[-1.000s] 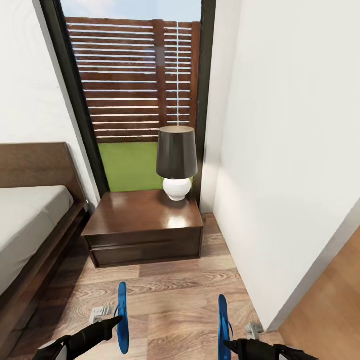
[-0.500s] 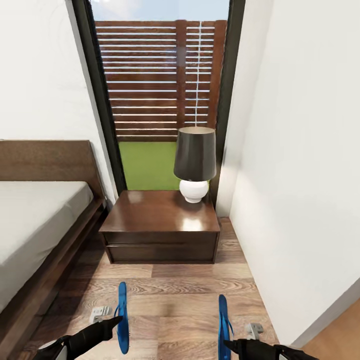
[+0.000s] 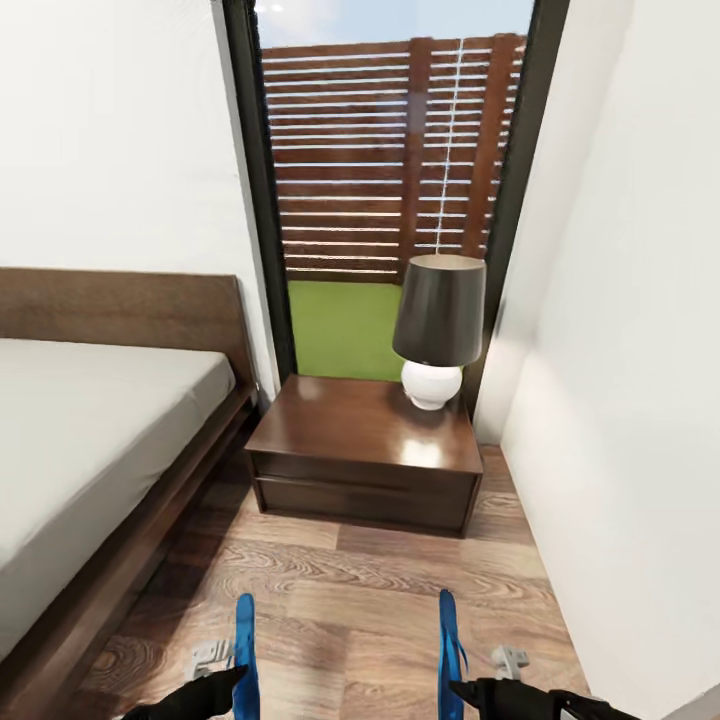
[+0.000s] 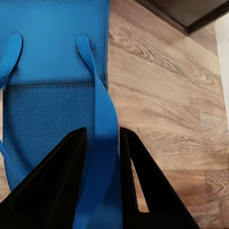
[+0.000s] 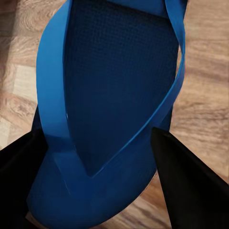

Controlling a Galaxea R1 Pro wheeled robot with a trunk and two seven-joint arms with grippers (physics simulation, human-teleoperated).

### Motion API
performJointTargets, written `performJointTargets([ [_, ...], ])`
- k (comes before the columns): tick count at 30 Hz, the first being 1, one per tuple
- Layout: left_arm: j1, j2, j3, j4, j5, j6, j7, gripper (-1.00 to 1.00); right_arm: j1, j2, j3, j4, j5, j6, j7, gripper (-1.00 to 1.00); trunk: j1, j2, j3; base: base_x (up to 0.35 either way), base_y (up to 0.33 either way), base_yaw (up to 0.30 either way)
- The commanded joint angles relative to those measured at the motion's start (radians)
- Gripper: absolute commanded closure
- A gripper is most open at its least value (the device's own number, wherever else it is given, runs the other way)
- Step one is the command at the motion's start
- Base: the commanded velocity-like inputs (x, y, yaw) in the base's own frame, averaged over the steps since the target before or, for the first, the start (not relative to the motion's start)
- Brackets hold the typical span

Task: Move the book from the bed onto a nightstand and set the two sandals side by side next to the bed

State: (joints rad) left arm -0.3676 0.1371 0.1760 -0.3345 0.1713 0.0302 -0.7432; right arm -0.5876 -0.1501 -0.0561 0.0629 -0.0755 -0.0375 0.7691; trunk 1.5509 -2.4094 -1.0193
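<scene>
Two bright blue, thin-soled sandals stand on edge at the lower rim of the head view, each carried by one gripper above the brown wood-plank floor (image 3: pixel 380 610). The left sandal (image 3: pixel 246 655) sits at about 7 o'clock, and the left gripper (image 4: pixel 101 143) has its two black fingers closed on it: in the left wrist view a smooth blue strap runs between the fingers, over a sole with a fine woven texture. The right sandal (image 3: pixel 450 650) stands at about 5 o'clock, held by the right gripper (image 5: pixel 102 157), whose dark fingers lie against either side of the sole's rounded end; the right wrist view shows the same dimpled, darker blue footbed with a glossy strap arching across it. The two sandals are parallel and well apart. Beyond them, near the centre of the head view, stands the nightstand (image 3: pixel 365 455), a low boxy dark brown piece with a glossy top and a drawer front. A table lamp (image 3: pixel 438 335) with a dark shade and round white base stands on its far right corner. The bed (image 3: pixel 95 450), with a dark wood frame, headboard and plain light grey mattress, lies at 9 o'clock, just beside the nightstand. Behind is a tall dark-framed window (image 3: pixel 390 170) showing a slatted wooden fence and green grass, between white walls.
</scene>
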Motion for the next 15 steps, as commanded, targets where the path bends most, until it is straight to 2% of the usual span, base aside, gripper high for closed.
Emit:
performJointTargets([
  [1,-0.002,-0.003,0.005,0.055,0.005,-0.062,0.017,1.0,-0.001,-0.001,-0.005,0.005,-0.003,-0.004,0.004,1.0,0.0,0.0,-0.001,0.0,0.0,0.288],
  [3,-0.002,-0.004,0.005,0.107,0.002,-0.13,0.03,1.0,-0.002,-0.002,-0.005,0.005,-0.003,-0.004,0.004,1.0,0.0,0.0,-0.001,0.0,0.0,0.288],
  [5,-0.002,-0.005,0.005,0.143,0.001,-0.163,0.035,1.0,-0.002,-0.003,-0.005,0.006,-0.003,-0.004,0.004,1.0,0.0,0.0,-0.001,0.0,0.0,0.288],
  [15,-0.002,-0.005,-0.002,0.207,0.0,-0.187,0.041,1.0,0.008,-0.006,-0.005,0.017,-0.004,-0.015,-0.004,1.0,0.0,0.0,-0.001,0.0,0.0,0.288],
])
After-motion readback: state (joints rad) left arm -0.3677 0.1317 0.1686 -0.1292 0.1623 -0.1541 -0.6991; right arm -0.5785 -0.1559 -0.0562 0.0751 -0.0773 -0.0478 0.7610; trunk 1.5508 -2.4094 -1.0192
